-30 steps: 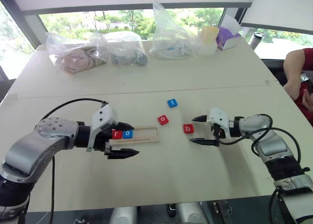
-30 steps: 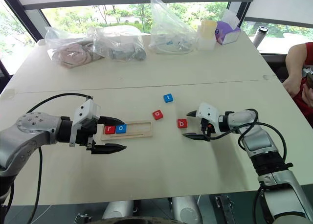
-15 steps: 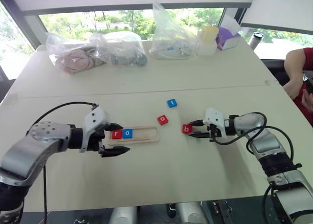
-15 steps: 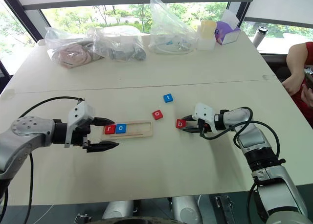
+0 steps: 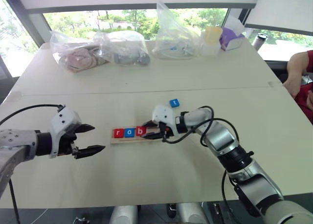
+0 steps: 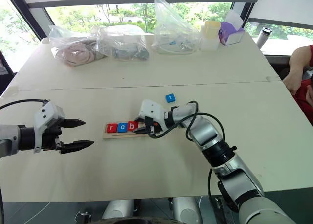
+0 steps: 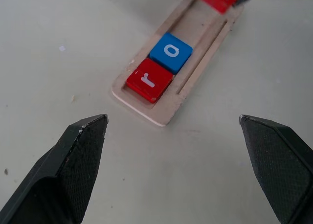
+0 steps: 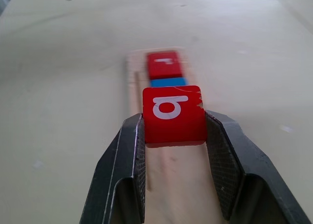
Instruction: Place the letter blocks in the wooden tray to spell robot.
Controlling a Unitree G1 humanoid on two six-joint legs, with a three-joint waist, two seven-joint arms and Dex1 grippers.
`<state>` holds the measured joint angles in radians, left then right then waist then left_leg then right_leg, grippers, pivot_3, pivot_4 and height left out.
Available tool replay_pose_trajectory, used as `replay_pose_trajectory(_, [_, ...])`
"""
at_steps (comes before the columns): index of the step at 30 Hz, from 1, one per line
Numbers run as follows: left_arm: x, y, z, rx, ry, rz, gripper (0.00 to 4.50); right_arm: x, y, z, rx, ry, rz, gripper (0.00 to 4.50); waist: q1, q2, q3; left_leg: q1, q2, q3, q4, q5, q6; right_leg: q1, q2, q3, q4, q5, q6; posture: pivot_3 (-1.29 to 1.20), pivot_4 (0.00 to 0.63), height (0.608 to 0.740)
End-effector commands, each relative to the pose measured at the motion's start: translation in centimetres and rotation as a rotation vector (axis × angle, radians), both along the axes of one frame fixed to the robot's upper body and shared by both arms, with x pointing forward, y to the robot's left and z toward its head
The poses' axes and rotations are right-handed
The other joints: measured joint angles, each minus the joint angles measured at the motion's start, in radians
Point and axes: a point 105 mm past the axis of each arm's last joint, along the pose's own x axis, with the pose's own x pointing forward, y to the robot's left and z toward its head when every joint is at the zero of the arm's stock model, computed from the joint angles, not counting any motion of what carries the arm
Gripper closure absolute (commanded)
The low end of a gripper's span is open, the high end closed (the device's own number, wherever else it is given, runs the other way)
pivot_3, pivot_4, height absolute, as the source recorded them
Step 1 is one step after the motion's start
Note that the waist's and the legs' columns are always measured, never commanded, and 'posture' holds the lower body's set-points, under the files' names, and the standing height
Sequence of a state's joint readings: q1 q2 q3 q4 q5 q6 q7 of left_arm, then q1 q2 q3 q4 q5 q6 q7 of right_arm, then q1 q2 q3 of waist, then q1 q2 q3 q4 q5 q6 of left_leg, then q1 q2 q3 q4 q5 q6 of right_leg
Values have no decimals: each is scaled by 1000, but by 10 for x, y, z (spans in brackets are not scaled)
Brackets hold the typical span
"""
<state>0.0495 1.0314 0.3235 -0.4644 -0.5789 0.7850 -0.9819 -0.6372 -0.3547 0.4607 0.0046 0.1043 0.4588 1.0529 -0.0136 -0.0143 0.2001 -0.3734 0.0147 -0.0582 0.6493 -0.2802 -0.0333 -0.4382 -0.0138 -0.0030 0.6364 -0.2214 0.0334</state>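
Hanging wide apart over the pale worktop [image 5: 146,185], the left gripper [image 5: 88,139] has drawn back leftward off the long, pale wooden tray [image 5: 120,140], which is holding the red square r block [image 5: 118,133] and the blue square o block [image 5: 129,132] at its left end. The right gripper [image 5: 155,130], fingers [image 8: 128,155] now clamped on the red square b block [image 8: 173,114], has carried it from the bare worktop to the tray's third slot, so release is likely next. The blue t block [image 5: 174,103] is lying beyond the tray, still unplaced
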Motion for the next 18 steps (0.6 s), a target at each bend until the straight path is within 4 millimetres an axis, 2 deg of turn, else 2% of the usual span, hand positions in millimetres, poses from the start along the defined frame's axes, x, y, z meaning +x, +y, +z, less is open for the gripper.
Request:
replay_pose_trajectory(1, [-2, -8, 5, -5, -41, -5, 0, -1, 10, 4, -28, -47, 26, 3353, 0, 0, 0, 0, 0, 0, 0, 0, 0, 0, 0, 0, 0, 0, 0, 0, 150, 740])
replay_pose_trajectory(7, [-11, -3, -8, 48, -12, 15, 0, 3, 13, -2, -103, -47, 10, 3353, -6, -1, 0, 1, 1, 0, -1, 0, 0, 0, 2, 0, 0, 1, 0, 0, 150, 740])
replay_pose_trajectory(18, [-7, -7, -6, 49, -37, 11, 0, 25, 17, -8, -146, -67, -42, 3353, -6, -1, -1, 1, 1, 0, -1, 0, 0, -1, 3, 0, 1, 2, -1, 0, 150, 740])
